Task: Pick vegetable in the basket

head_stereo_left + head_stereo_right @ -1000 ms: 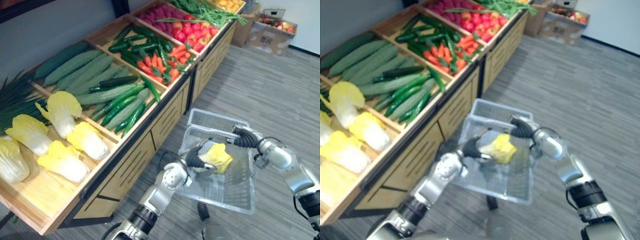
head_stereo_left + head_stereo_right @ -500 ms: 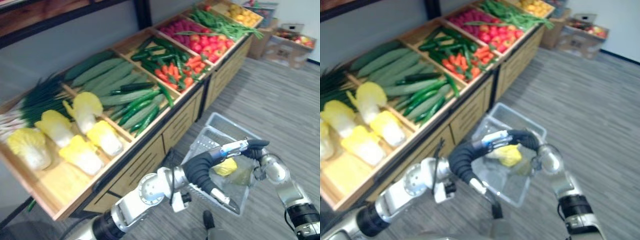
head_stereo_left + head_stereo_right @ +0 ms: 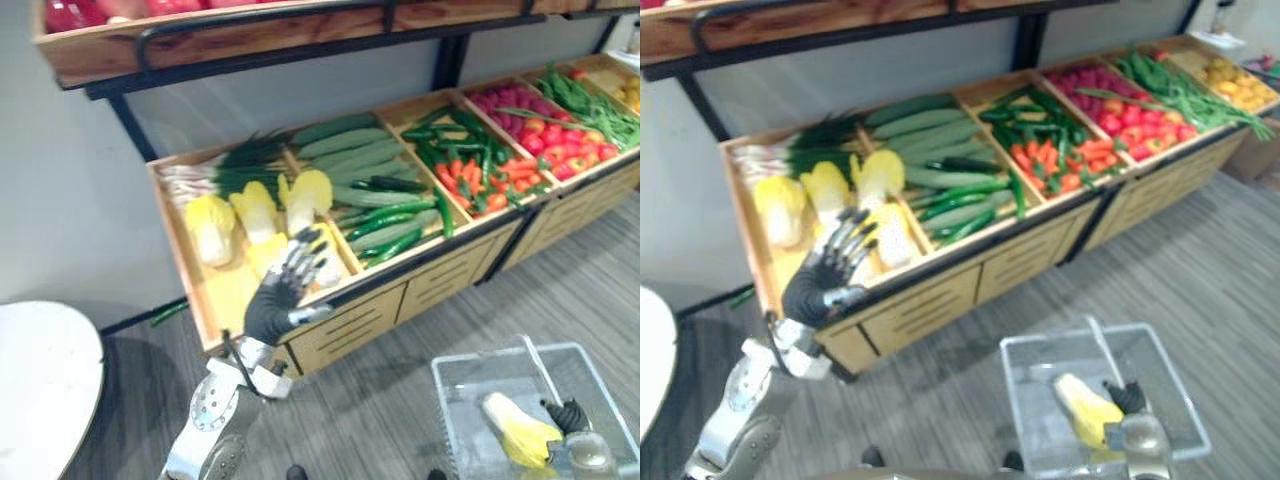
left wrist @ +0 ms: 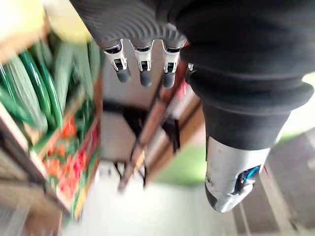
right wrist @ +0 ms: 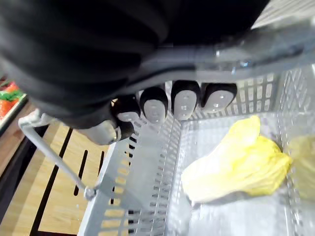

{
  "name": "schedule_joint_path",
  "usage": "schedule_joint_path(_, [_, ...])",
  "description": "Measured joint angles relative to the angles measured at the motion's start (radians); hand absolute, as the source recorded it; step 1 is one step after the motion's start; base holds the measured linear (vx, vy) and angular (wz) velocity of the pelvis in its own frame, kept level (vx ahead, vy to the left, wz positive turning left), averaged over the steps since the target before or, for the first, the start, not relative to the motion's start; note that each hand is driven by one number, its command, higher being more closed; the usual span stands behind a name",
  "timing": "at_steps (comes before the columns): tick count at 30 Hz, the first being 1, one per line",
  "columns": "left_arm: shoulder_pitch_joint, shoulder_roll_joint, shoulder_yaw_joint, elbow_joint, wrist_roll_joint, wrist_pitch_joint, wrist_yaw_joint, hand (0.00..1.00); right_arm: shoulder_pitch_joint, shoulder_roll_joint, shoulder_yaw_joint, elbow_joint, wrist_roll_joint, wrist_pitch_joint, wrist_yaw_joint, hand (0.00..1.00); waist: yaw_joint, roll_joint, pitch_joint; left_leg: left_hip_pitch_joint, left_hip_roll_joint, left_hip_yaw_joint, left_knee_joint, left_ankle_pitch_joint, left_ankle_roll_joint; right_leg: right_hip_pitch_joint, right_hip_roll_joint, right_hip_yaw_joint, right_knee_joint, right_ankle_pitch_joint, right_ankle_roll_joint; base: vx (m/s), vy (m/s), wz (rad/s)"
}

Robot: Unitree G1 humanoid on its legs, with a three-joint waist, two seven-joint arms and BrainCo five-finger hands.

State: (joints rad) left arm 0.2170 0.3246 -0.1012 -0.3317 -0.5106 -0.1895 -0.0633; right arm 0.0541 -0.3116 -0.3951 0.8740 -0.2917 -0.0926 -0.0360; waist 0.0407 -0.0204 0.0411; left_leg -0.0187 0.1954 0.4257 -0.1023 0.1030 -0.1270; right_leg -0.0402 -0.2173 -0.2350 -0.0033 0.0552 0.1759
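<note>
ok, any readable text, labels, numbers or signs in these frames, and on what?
No text can be read anywhere.
Wooden stand: the front panels are bare, with no price tags or labels.
Basket: plain mesh, no print seen.
Left wrist view background: too blurred to tell.

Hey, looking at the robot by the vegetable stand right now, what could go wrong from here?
1. The open left hand hovers by closely packed napa cabbages; grabbing one may knock a neighbour off the stand.
2. The right hand curls round only the handle of the basket, so the cabbage inside could make it swing or tilt.
</note>
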Motion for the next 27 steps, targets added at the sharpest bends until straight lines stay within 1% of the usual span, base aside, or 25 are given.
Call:
schedule_joint_path(2, [0.033, -0.026, 0.066, 0.08, 0.023, 0.012, 0.018, 0.0, 0.013, 0.034, -0.028, 0.018, 0.036, 0.001, 0.002, 1.0, 0.0, 0.0, -0.001, -0.011, -0.001, -0.026, 0.0, 0.01, -0.002, 0.001, 0.0, -0.024, 0.009, -0.015, -0.011, 0.03, 0.001, 0.38])
schedule_joint_path(3, [0.045, -0.041, 0.112, 0.147, 0.054, 0.034, 0.022, 0.0, 0.016, 0.053, -0.041, 0.039, 0.061, 0.001, 0.002, 1.0, -0.003, 0.0, -0.002, -0.012, -0.001, -0.037, 0.0, 0.012, -0.001, 0.009, 0.0, -0.035, 0.009, -0.02, -0.01, 0.02, 0.003, 0.28])
schedule_joint_path(5, [0.049, -0.085, 0.204, 0.302, 0.139, 0.049, 0.025, 0.0, 0.028, 0.078, -0.063, 0.053, 0.095, 0.001, 0.005, 1.0, -0.003, 0.001, -0.009, -0.015, -0.004, -0.051, 0.0, 0.012, -0.001, 0.012, -0.001, -0.044, 0.009, -0.026, -0.011, 0.03, 0.007, 0.15])
schedule_joint_path(6, [0.047, -0.096, 0.232, 0.35, 0.168, 0.056, 0.031, 0.0, 0.03, 0.084, -0.071, 0.056, 0.102, 0.001, 0.008, 1.0, -0.005, 0.001, -0.01, -0.015, -0.005, -0.053, 0.0, 0.012, -0.001, 0.013, -0.002, -0.045, 0.009, -0.028, -0.011, 0.03, 0.008, 0.08])
schedule_joint_path(8, [0.042, -0.122, 0.327, 0.525, 0.265, 0.096, 0.061, 0.0, 0.04, 0.091, -0.081, 0.086, 0.106, 0.003, 0.023, 1.0, -0.01, 0.0, -0.017, -0.016, -0.008, -0.058, 0.0, 0.01, -0.001, 0.017, -0.004, -0.053, 0.008, -0.033, -0.012, 0.04, 0.007, 0.07])
schedule_joint_path(9, [0.042, -0.13, 0.348, 0.559, 0.298, 0.107, 0.065, 0.0, 0.047, 0.095, -0.085, 0.086, 0.107, 0.003, 0.024, 1.0, -0.01, 0.0, -0.018, -0.016, -0.009, -0.06, 0.0, 0.009, -0.001, 0.018, -0.005, -0.056, 0.008, -0.034, -0.011, 0.05, 0.005, 0.1])
schedule_joint_path(10, [0.041, -0.138, 0.378, 0.638, 0.374, 0.112, 0.078, 0.0, 0.059, 0.109, -0.104, 0.089, 0.111, 0.005, 0.024, 1.0, -0.01, 0.0, -0.022, -0.016, -0.01, -0.066, 0.0, 0.009, -0.001, 0.024, -0.006, -0.061, 0.007, -0.039, -0.011, 0.06, 0.0, 0.14])
schedule_joint_path(11, [0.038, -0.142, 0.414, 0.736, 0.42, 0.116, 0.082, 0.0, 0.065, 0.125, -0.121, 0.093, 0.129, 0.006, 0.024, 1.0, -0.013, -0.001, -0.03, -0.015, -0.01, -0.073, 0.0, 0.009, 0.0, 0.027, -0.005, -0.069, 0.007, -0.042, -0.013, 0.08, -0.002, 0.14])
schedule_joint_path(12, [0.034, -0.149, 0.438, 0.784, 0.431, 0.119, 0.085, 0.0, 0.068, 0.131, -0.125, 0.096, 0.139, 0.006, 0.024, 1.0, -0.014, -0.002, -0.033, -0.015, -0.01, -0.074, 0.0, 0.009, 0.0, 0.028, -0.005, -0.071, 0.007, -0.042, -0.015, 0.07, -0.004, 0.11])
schedule_joint_path(14, [0.015, -0.179, 0.529, 0.961, 0.45, 0.145, 0.108, 0.0, 0.073, 0.153, -0.149, 0.119, 0.176, 0.006, 0.02, 1.0, -0.012, -0.004, -0.044, -0.013, -0.009, -0.077, 0.0, 0.007, 0.002, 0.032, -0.005, -0.075, 0.007, -0.046, -0.017, 0.07, -0.005, 0.05])
schedule_joint_path(15, [0.015, -0.186, 0.555, 1.004, 0.458, 0.148, 0.112, 0.0, 0.072, 0.155, -0.151, 0.119, 0.181, 0.005, 0.016, 1.0, -0.012, -0.004, -0.045, -0.012, -0.01, -0.077, 0.0, 0.007, 0.002, 0.034, -0.005, -0.075, 0.007, -0.046, -0.017, 0.08, -0.003, 0.01])
schedule_joint_path(16, [0.003, -0.206, 0.625, 1.092, 0.485, 0.15, 0.132, 0.0, 0.07, 0.159, -0.151, 0.121, 0.184, 0.003, 0.014, 1.0, -0.012, -0.004, -0.048, -0.012, -0.01, -0.077, 0.0, 0.005, 0.002, 0.036, -0.005, -0.075, 0.006, -0.046, -0.017, 0.05, -0.002, 0.0])
schedule_joint_path(17, [-0.014, -0.223, 0.71, 1.174, 0.485, 0.156, 0.156, 0.0, 0.068, 0.168, -0.158, 0.126, 0.185, 0.0, 0.008, 1.0, -0.013, -0.006, -0.053, -0.01, -0.009, -0.076, 0.0, 0.004, 0.002, 0.038, -0.004, -0.076, 0.005, -0.046, -0.016, 0.05, -0.005, 0.0])
schedule_joint_path(18, [-0.022, -0.229, 0.748, 1.21, 0.483, 0.158, 0.173, 0.0, 0.068, 0.175, -0.163, 0.129, 0.186, -0.002, 0.001, 1.0, -0.012, -0.006, -0.053, -0.007, -0.009, -0.077, 0.0, 0.003, 0.001, 0.042, -0.004, -0.077, 0.004, -0.047, -0.016, 0.04, -0.008, 0.01])
schedule_joint_path(19, [-0.027, -0.244, 0.815, 1.262, 0.472, 0.16, 0.211, 0.0, 0.062, 0.182, -0.168, 0.145, 0.191, -0.006, -0.006, 1.0, -0.012, -0.007, -0.054, -0.001, -0.009, -0.077, 0.0, -0.002, -0.001, 0.046, -0.004, -0.079, 0.004, -0.051, -0.018, 0.0, 0.0, 0.0])
schedule_joint_path(20, [-0.028, -0.254, 0.856, 1.305, 0.463, 0.16, 0.24, 0.0, 0.056, 0.186, -0.172, 0.165, 0.195, -0.008, -0.013, 1.0, -0.012, -0.007, -0.055, 0.003, -0.009, -0.076, 0.0, -0.006, -0.003, 0.049, -0.004, -0.077, 0.004, -0.054, -0.019, 0.0, 0.0, 0.0])
schedule_joint_path(22, [-0.023, -0.271, 0.884, 1.337, 0.448, 0.163, 0.278, 0.0, 0.056, 0.201, -0.18, 0.177, 0.215, -0.016, -0.029, 1.0, -0.012, -0.007, -0.056, 0.003, -0.009, -0.075, 0.0, -0.011, -0.009, 0.048, -0.004, -0.076, 0.004, -0.056, -0.018, 0.0, 0.0, 0.0])
schedule_joint_path(24, [-0.017, -0.292, 0.885, 1.36, 0.462, 0.166, 0.313, 0.0, 0.055, 0.208, -0.18, 0.199, 0.228, -0.026, -0.049, 1.0, -0.012, -0.006, -0.056, 0.003, -0.009, -0.073, 0.0, -0.014, -0.011, 0.047, -0.004, -0.073, 0.004, -0.056, -0.018, 0.01, -0.002, -0.02])
schedule_joint_path(27, [-0.029, -0.317, 0.876, 1.391, 0.54, 0.181, 0.347, 0.0, 0.056, 0.211, -0.166, 0.208, 0.235, -0.031, -0.072, 1.0, -0.014, -0.007, -0.056, 0.005, -0.009, -0.067, 0.0, -0.016, -0.01, 0.044, -0.004, -0.067, 0.004, -0.056, -0.018, 0.02, -0.004, -0.06])
